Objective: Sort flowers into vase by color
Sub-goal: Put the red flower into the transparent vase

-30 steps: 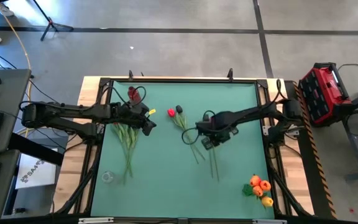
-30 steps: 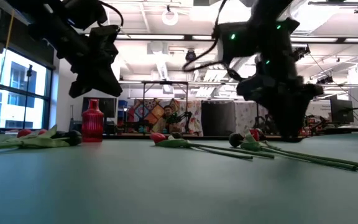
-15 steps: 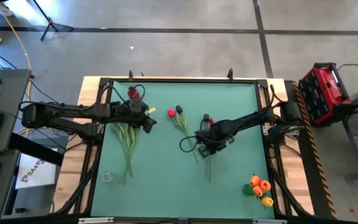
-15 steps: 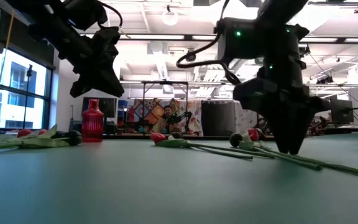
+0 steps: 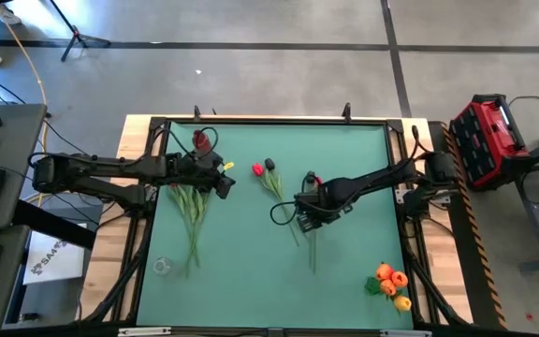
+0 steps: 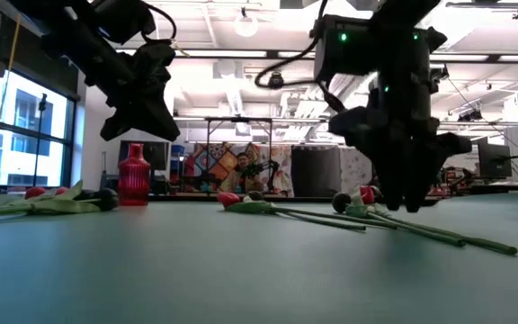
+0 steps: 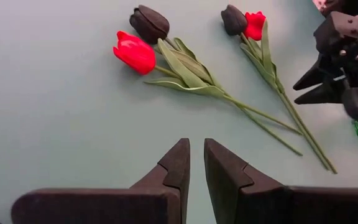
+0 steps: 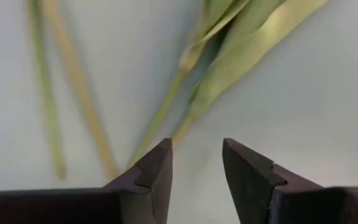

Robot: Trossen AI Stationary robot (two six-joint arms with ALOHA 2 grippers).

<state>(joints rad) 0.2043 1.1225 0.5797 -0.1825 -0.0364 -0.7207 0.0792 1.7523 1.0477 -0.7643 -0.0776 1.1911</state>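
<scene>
Clearly the right gripper [image 5: 309, 215] is the one at work: it hangs low over the green table [image 5: 251, 271], jaws parted and holding nothing, with the stems of a black-and-red pair of tulips [image 7: 244, 22] lying just ahead of its fingertips [image 8: 160, 158]. In its wrist view two stems [image 8: 160, 118] converge toward the gap between the fingers, and two more thin stems [image 8: 73, 93] run off to one side. To do this well, I judge it should settle on a single stem, centre it between the jaws, and close below the leaves, so a neighbour is not dragged along.

The left gripper [image 7: 195, 163] waits above the table, jaws nearly closed on nothing, a second red and black pair [image 7: 143, 38] well ahead of it. More tulips [image 5: 191, 211] lie under the left arm. Behind that arm stands a red vase [image 6: 134, 174]; well behind the right jaws, a cluster of round orange and yellow things sits near the table's corner. Crossing stems are the likeliest snag.
</scene>
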